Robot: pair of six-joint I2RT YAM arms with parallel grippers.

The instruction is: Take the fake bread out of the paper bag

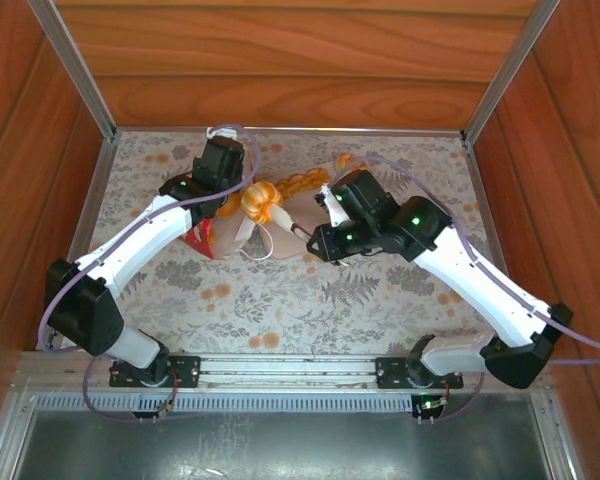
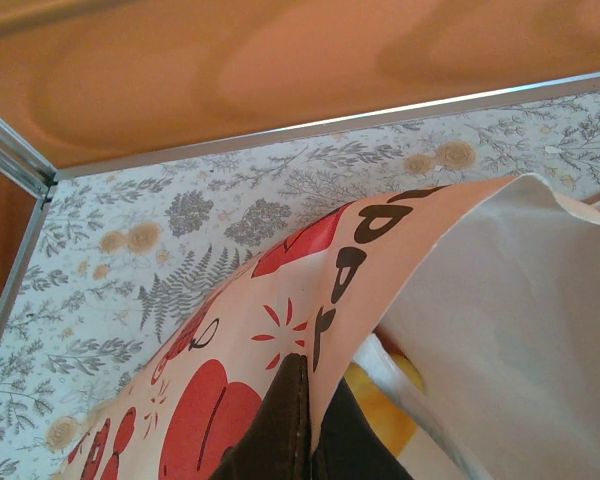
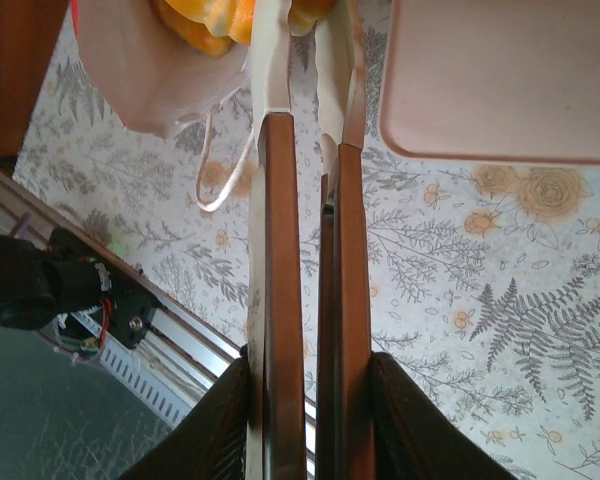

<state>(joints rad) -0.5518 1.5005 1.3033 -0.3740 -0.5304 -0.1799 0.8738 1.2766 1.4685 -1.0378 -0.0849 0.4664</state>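
Left hand (image 2: 308,378) pinches the paper bag (image 2: 270,330), right hand (image 3: 310,130) narrow on its rim. Bread (image 3: 195,22) sits at the mouth; tipping it out likely comes next

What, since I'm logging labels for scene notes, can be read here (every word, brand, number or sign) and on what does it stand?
"APP": large dark letters on the outside of the paper bag, in the left wrist view. The reading is uncertain, and the rest of the word is cut off at the bag's folded edge.
Red lips and spark marks on the same bag are pictures, not text.
The beige tray and the floral table cover show no writing.
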